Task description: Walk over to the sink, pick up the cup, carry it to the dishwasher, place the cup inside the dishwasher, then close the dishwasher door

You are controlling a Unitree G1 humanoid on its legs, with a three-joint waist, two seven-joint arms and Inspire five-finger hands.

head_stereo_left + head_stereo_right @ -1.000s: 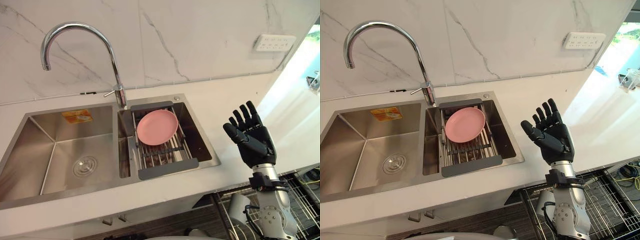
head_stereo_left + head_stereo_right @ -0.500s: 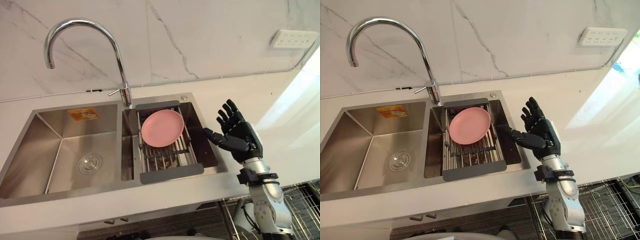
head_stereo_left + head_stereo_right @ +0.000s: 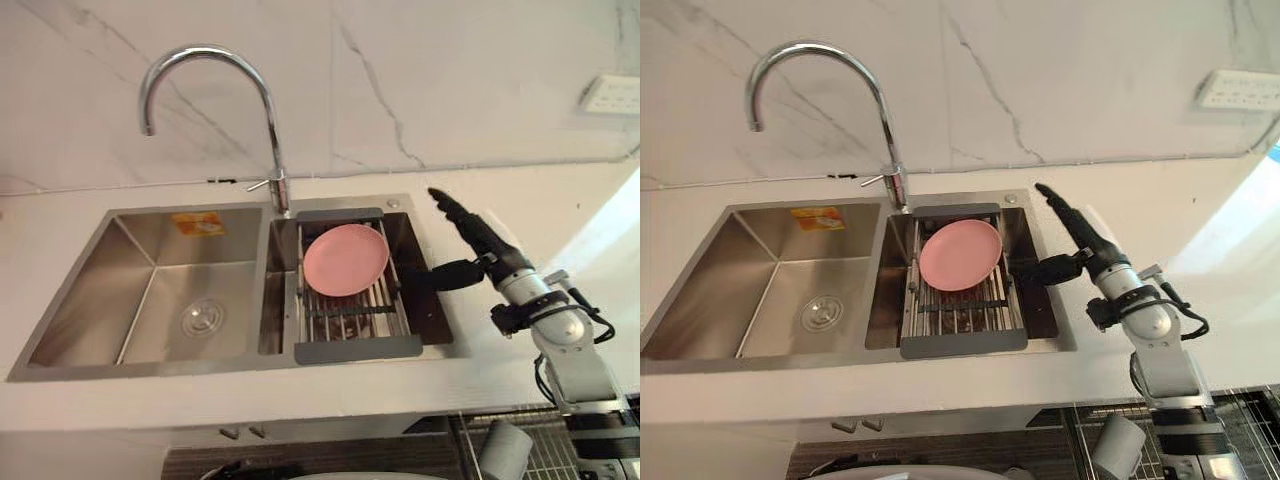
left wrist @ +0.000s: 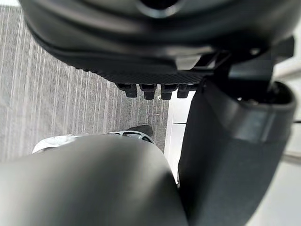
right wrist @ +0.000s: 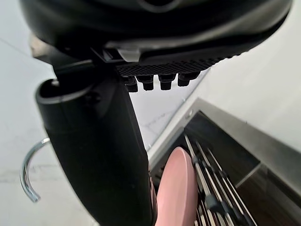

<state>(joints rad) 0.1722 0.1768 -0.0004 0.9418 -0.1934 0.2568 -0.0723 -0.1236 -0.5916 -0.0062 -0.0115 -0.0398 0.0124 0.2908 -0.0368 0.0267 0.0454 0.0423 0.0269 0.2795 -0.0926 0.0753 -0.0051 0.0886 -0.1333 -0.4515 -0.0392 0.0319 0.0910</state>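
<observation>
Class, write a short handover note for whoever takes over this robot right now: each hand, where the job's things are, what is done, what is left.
Right hand: open, fingers straight, holding nothing, above the right rim of the sink.
Left hand: open, holding nothing, down over the floor.
Things: the rack in the right basin carries a pink plate; I cannot make out a cup there.
Done: the robot stands at the sink.
Left: find and pick up the cup, carry it to the dishwasher, put it inside, shut the door.
</observation>
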